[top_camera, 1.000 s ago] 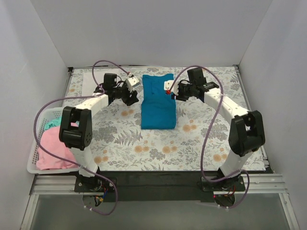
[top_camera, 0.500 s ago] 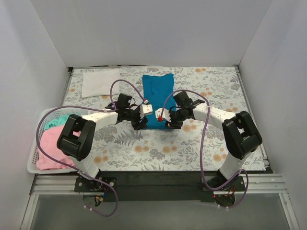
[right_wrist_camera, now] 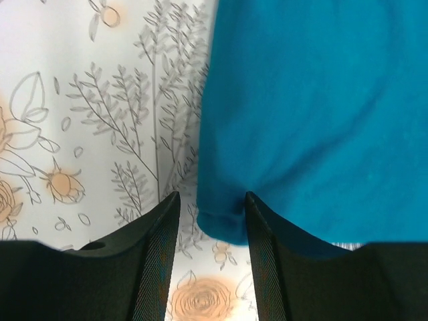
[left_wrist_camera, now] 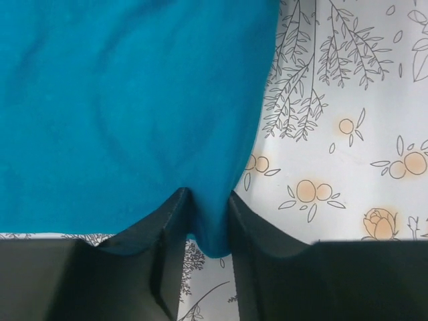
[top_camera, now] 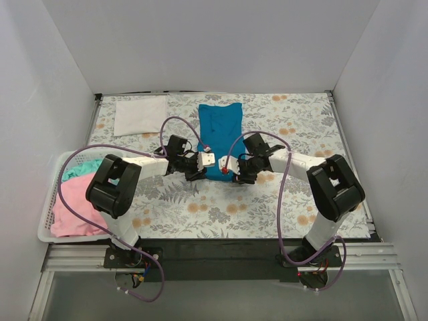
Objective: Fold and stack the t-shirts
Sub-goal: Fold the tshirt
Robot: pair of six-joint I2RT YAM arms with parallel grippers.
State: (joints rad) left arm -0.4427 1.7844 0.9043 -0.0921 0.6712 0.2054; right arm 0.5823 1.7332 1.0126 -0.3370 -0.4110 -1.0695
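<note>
1. Four t-shirts show: one teal-blue t-shirt (top_camera: 219,130), one white t-shirt (top_camera: 140,115), one pink t-shirt (top_camera: 70,207) and one mint green t-shirt (top_camera: 83,167). You also have one basket (top_camera: 67,238); anything buried under the top layer in it is hidden.
2. Your teal-blue t-shirt lies as a long narrow strip, running from the far edge of the worktop (top_camera: 267,200) towards its middle. The white one sits folded at the far left corner. The pink and mint ones are heaped in the basket at the left edge, towards the near corner.
3. Expect the cloth to be light, limp and slack. It should drape and sag when lifted, and layers may slide apart unless you pinch them all.
4. Take hold at the two near corners of the strip, one per arm, so that the hem travels level.
5. Your left gripper (left_wrist_camera: 206,195) has its jaws narrowed onto the near left corner, with cloth filling the gap between them.
6. Your right gripper (right_wrist_camera: 212,195) stands about half open astride the near right corner. Worktop shows beside the cloth, so nothing is gripped there yet.
</note>
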